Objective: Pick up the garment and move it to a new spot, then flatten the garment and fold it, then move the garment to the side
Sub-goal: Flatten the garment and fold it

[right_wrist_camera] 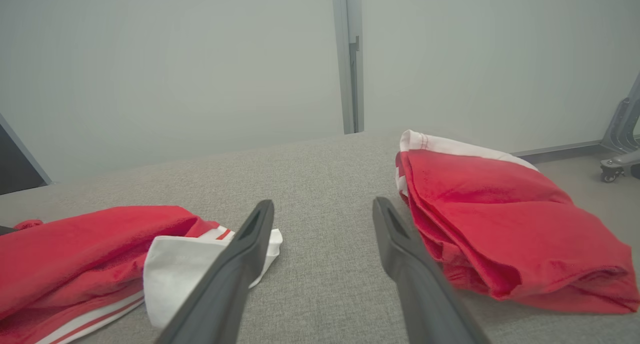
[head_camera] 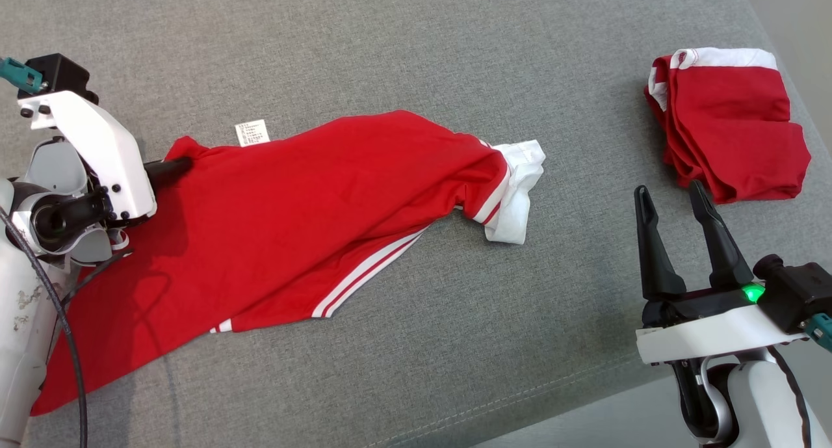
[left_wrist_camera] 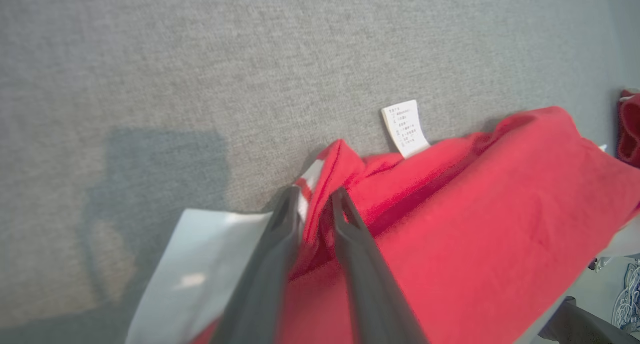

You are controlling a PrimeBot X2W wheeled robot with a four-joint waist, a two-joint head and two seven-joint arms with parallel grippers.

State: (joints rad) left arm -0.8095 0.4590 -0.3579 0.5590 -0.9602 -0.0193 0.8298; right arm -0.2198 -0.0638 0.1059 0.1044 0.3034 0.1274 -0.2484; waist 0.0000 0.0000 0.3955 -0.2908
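The red garment [head_camera: 312, 220], trimmed with white stripes, lies stretched in a long diagonal band on the grey fabric-covered desk [head_camera: 416, 45], well apart from the folded red pile [head_camera: 728, 129], which serves here as the reference point. Its white end [head_camera: 520, 188] is the part nearest the pile. The upper-left corner in the head view is where the left end effector [head_camera: 170, 168] has hold. In the left wrist view its two dark fingers [left_wrist_camera: 345, 209] stand nearly together with a ridge of red cloth pinched between them, so it is clenched on the garment beside the small white care label [left_wrist_camera: 405, 128]. Gripping at a corner rather than mid-cloth probably lets the fabric trail out straight when pulled, which would explain the drawn-out shape. The cloth is not flat yet: the middle is bunched and the edge toward the robot is doubled under. The right end effector [head_camera: 668, 191] is released, jaws spread and holding nothing, hanging just on the robot's side of the pile with its fingers pointing between the pile and the garment's white end [right_wrist_camera: 200, 264]. That seems a sensible waiting place, near the free end it would likely need to take for spreading. By my reading, relocation is under way or just finishing, with flattening, folding and setting aside not yet done.
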